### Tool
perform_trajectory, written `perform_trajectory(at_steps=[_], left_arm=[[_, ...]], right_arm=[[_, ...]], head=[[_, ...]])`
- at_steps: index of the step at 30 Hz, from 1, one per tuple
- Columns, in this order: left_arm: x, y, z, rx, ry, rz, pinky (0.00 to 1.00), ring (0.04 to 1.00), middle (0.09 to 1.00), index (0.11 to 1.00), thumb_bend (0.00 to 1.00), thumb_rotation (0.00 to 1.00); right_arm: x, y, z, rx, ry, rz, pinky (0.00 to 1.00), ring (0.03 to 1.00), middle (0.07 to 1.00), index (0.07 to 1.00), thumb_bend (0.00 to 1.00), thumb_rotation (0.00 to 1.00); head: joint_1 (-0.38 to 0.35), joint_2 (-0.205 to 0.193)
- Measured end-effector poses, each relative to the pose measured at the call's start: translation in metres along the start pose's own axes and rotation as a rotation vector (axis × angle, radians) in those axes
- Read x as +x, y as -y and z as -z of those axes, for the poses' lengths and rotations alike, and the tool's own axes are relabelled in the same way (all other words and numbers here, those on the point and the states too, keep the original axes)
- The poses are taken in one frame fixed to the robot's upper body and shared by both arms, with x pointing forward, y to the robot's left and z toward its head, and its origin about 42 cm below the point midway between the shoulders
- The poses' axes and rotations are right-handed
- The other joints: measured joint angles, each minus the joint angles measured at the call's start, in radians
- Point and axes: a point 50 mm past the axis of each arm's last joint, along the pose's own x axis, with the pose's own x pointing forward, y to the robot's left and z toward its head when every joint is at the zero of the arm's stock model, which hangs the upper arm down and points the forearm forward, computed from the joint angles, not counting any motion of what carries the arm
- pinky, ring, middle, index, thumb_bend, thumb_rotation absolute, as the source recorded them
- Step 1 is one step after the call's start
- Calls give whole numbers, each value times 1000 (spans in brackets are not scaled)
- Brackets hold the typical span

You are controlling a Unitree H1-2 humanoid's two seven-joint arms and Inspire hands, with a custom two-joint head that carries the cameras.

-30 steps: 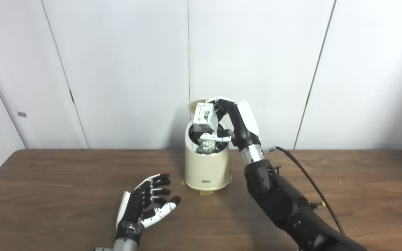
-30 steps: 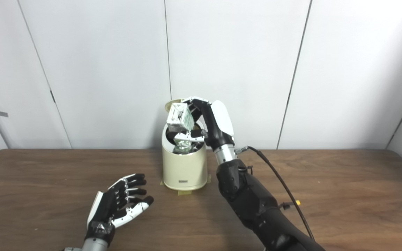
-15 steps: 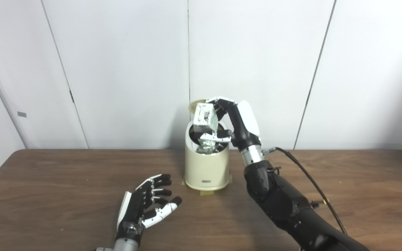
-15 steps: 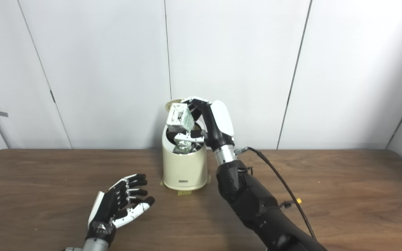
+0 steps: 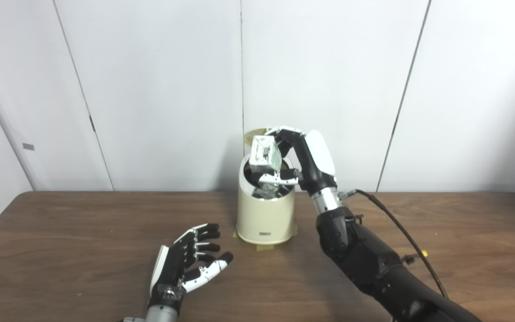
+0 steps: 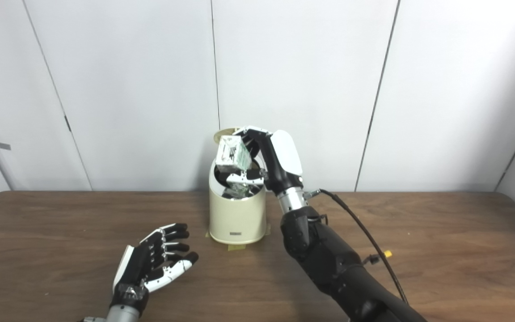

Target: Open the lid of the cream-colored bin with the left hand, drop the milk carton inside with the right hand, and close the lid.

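Observation:
The cream-colored bin (image 5: 264,214) stands at the back middle of the table. Its lid (image 5: 254,133) is tipped up behind the opening. My right hand (image 5: 304,161) is shut on the white and green milk carton (image 5: 264,154) and holds it tilted just over the bin's open mouth. Crumpled silvery stuff (image 5: 264,193) shows inside the bin. My left hand (image 5: 190,264) is open and empty, palm facing inward, low over the table in front and to the left of the bin. It also shows in the right eye view (image 6: 154,266).
The brown wooden table (image 5: 61,237) runs the full width. White wall panels stand close behind the bin. A black cable (image 5: 396,228) hangs from my right forearm over the table. Tape (image 5: 262,243) holds the bin's base.
My right hand has lowered a little and tipped the carton further toward the bin's opening. The right forearm has shifted slightly right. The left hand has not moved.

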Motion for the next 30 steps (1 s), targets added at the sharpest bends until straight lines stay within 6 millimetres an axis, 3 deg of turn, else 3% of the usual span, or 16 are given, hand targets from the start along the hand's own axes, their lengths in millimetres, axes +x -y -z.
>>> perform_trajectory(at_steps=[4,14,17,18,19,20,22,30], left_arm=[[0,0,-1,1,1,-1,573,657,735,731,674,154],[0,-1,-1,4,1,0,560,647,728,729,662,132],[0,-1,-1,5,1,1,567,656,735,731,658,128],[0,-1,-1,5,1,0,567,656,735,730,659,125],[0,-1,-1,5,1,1,567,656,734,729,660,123],[0,-1,-1,5,1,1,567,654,732,727,663,126],[0,-1,-1,5,1,1,568,652,731,727,667,137],[0,-1,-1,6,0,2,562,648,728,727,672,147]], right_arm=[[-13,1,12,-51,-8,-32,331,392,481,523,497,0],[-14,7,17,-41,-24,-44,358,410,479,518,500,0],[-11,10,20,-22,-48,-77,420,444,506,495,516,0],[-11,11,21,-23,-50,-87,451,512,504,494,522,0],[-10,11,21,-24,-51,-99,477,562,582,496,521,61],[-9,12,21,-28,-51,-107,509,609,644,612,706,33],[-8,13,22,-36,-50,-126,547,662,698,693,812,36],[-14,10,24,-59,-58,-177,647,790,830,793,885,98]], head=[[-2,3],[-9,6],[-9,6],[-9,6],[-9,6],[-9,6],[-9,6],[-9,8]])
